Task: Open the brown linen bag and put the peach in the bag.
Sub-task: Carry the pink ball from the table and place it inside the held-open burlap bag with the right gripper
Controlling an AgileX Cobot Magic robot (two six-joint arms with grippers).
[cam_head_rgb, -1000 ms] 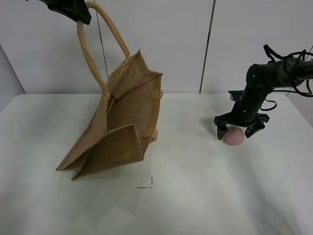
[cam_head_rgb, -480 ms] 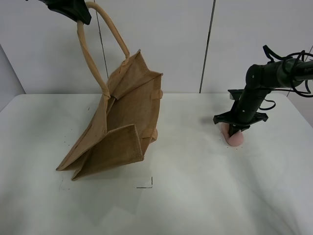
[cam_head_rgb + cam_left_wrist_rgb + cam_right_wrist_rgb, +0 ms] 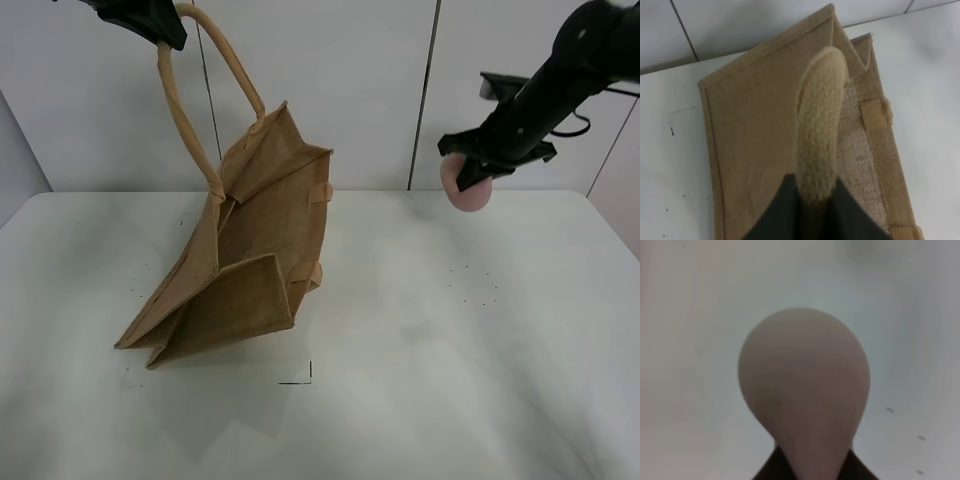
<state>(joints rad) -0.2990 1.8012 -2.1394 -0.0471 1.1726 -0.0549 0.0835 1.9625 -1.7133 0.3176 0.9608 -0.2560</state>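
The peach (image 3: 467, 188) has just left the bench (image 3: 420, 380): a second ago it lay on the surface at the right with the right gripper (image 3: 468, 172) spread around it, half a second ago the gripper had pinched in on it, and now it hangs clamped in that gripper, high over the bench's far right part and in front of the wall (image 3: 340, 90). The right wrist view shows the peach (image 3: 805, 385) large in the middle of the frame, wedged between the dark finger bases. So the pick looks done, and the carry to the bag is what remains. The brown linen bag (image 3: 250, 260) has not shifted; it stands tilted on its lower edge at the left, well apart from the peach, with the left gripper (image 3: 160, 28) clenched on one beige handle (image 3: 185, 110) and holding it up. Its mouth faces up and toward the right, and though the gusseted side folds inward, the opening is held wide. Between the peach and the bag's upper rim the air and the bench are free of other things; the rim and the raised handle are the edges to clear on the way in
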